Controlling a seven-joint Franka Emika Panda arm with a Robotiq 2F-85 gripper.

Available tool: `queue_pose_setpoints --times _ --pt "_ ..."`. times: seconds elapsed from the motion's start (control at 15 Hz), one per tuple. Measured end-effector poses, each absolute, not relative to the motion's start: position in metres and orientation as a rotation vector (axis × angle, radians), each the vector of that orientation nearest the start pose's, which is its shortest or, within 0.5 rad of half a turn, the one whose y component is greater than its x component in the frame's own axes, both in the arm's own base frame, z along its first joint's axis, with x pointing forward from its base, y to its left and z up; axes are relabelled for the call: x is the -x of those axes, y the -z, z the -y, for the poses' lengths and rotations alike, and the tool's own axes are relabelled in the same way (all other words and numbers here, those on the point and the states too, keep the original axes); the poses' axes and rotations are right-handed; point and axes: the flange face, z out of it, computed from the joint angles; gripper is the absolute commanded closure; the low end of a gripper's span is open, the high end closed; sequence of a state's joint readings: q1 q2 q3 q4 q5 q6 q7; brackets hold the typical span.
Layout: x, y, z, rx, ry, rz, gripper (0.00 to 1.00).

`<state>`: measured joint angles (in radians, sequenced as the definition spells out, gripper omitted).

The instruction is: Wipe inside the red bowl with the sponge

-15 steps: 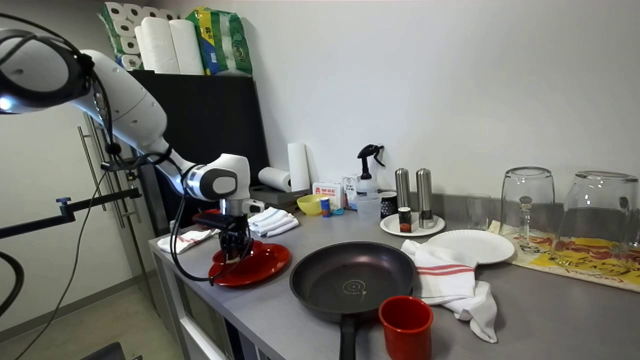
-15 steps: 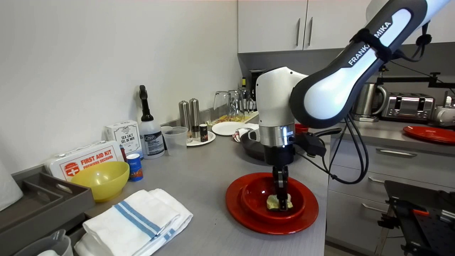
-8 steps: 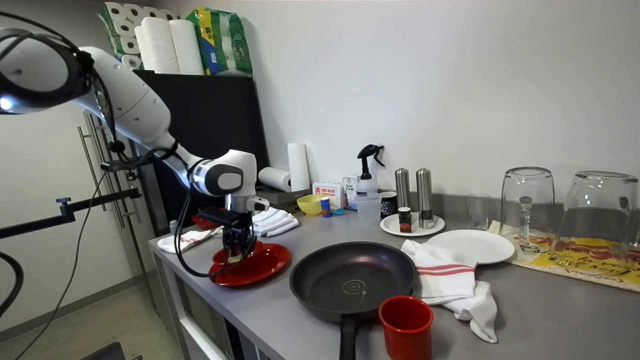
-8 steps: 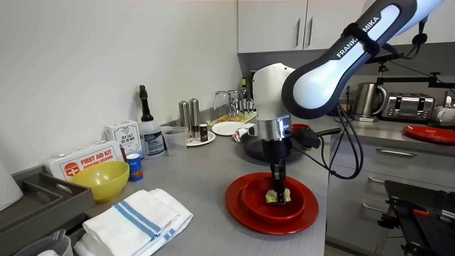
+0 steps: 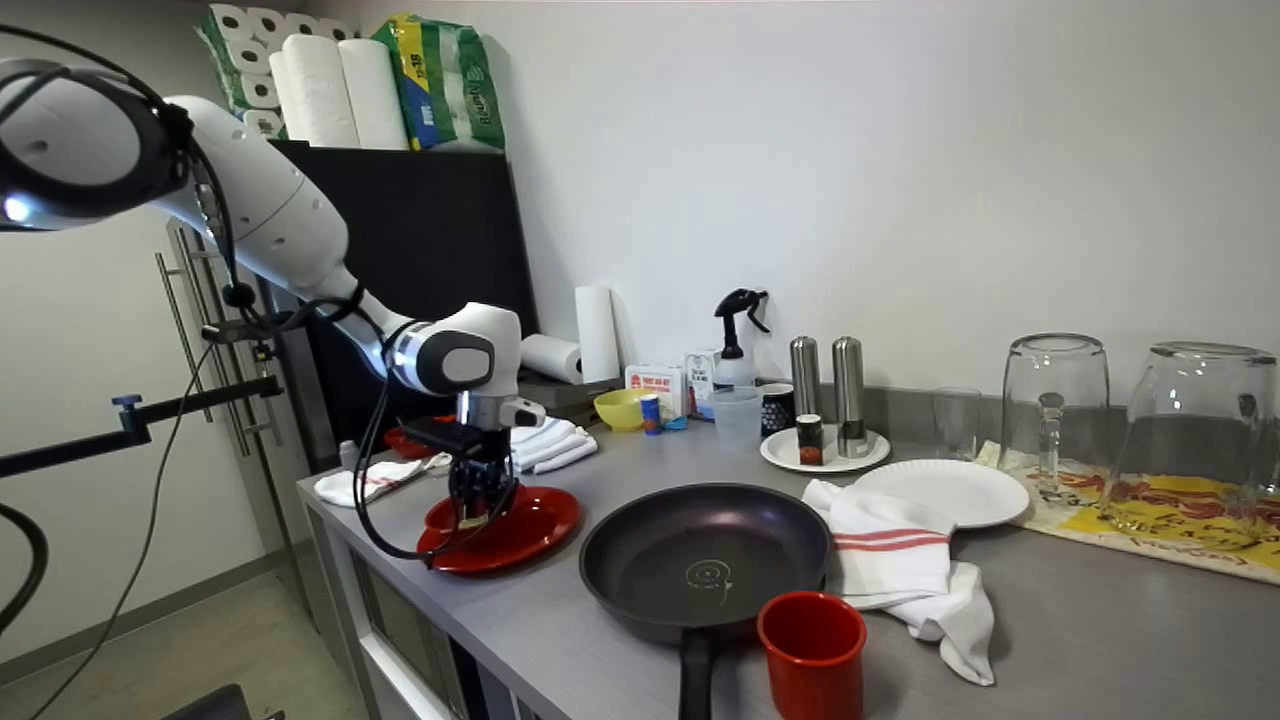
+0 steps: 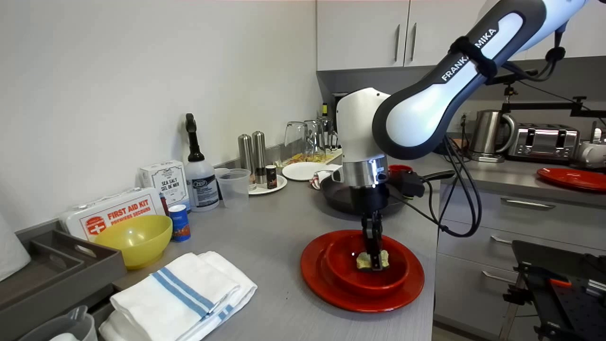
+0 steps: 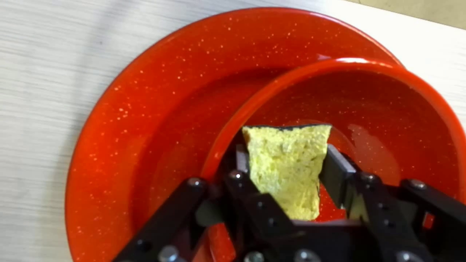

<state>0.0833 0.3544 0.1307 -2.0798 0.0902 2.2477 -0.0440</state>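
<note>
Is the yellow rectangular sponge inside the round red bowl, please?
Inside: an exterior view shows the bowl encircling the sponge; in the wrist view, the black gripper holds it.

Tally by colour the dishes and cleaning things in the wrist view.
Red: 2, the bowl and the plate beneath it
Yellow: 1, the sponge
Total: 3

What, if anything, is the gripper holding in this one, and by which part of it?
A yellow, roughly rectangular porous sponge, clamped by two opposite sides in the black two-fingered gripper.
</note>
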Motion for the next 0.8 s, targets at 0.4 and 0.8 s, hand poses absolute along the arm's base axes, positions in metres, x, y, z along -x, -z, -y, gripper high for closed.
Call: queue_pose_setpoints --times 0.4,0.8 --pt "-0.562 -0.243 -0.123 3.025 -0.174 0.278 0.75" --pt "-0.577 -0.245 -0.126 3.025 0.054 0.269 0.75"
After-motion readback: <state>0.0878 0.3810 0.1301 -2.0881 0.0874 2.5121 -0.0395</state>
